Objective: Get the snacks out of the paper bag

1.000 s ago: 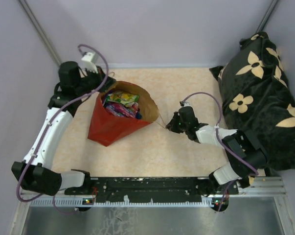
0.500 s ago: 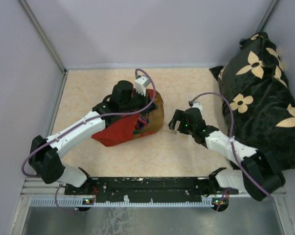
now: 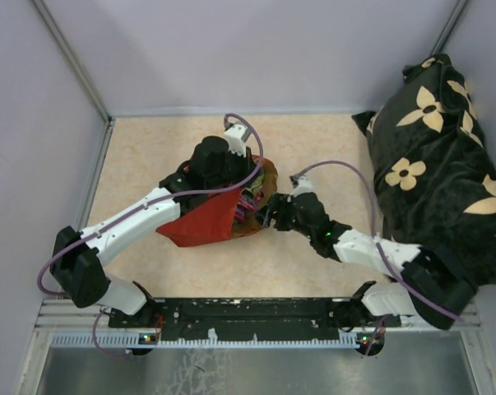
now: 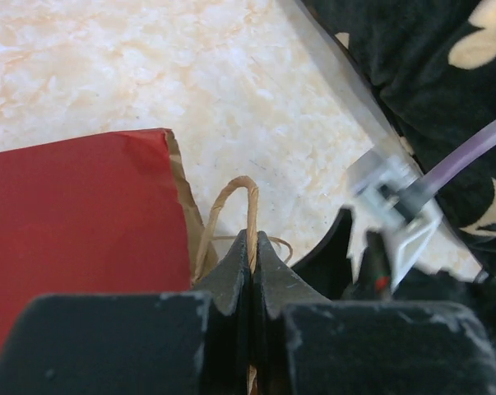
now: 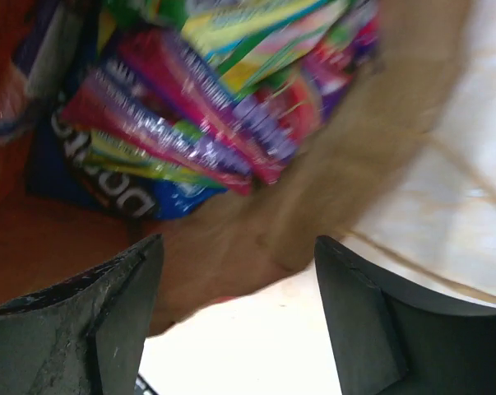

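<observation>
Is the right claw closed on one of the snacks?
No, in the right wrist view the right claw stands open with nothing between its fingers, and the snacks lie inside the bag.

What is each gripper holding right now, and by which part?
Left gripper pinches the paper bag by its brown loop handle. Right gripper is open at the bag's mouth, holding nothing.

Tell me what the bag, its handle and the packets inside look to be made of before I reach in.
The paper bag looks like stiff paper: matte red outside, creased, with raw brown kraft showing at its edge. The handle seems to be twisted paper cord, thin, brown and fibrous. The snack packets are probably plastic film: glossy, crinkled, with bright glints, though that view is blurred.
</observation>
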`<state>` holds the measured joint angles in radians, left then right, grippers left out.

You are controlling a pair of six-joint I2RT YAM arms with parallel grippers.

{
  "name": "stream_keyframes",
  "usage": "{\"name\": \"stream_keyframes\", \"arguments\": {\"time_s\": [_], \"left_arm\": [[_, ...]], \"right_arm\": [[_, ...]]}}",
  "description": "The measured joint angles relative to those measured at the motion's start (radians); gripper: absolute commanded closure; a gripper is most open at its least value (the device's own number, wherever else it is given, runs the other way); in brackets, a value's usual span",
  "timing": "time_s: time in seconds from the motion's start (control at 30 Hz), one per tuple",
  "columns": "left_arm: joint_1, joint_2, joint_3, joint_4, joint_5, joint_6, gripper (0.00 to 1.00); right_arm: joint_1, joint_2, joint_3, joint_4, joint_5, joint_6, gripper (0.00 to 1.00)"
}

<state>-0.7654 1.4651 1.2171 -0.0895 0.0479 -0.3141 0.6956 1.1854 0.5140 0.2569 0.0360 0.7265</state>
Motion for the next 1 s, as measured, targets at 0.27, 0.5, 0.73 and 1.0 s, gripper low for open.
{"name": "stream_keyframes", "arguments": {"time_s": [0.27, 0.5, 0.73, 1.0], "left_arm": [[0.013, -0.019, -0.024, -0.007, -0.072, -0.028, 1.0], [0.025, -0.039, -0.074, -0.048, -0.197, -0.029, 1.0], [0.143, -0.106, -0.106, -0.153, -0.308, 0.001, 1.0], [0.175, -0.211, -0.082, -0.272, -0.437, 0.156, 1.0]], "right_arm": [[0.08, 0.349, 0.099, 0.224, -0.029, 0.109, 0.32], [0.08, 0.58, 0.266, 0.295, -0.095, 0.123, 0.36], [0.116, 0.801, 0.525, 0.295, -0.135, 0.114, 0.37], [0.257, 0.978, 0.786, 0.259, -0.107, 0.129, 0.12]]}}
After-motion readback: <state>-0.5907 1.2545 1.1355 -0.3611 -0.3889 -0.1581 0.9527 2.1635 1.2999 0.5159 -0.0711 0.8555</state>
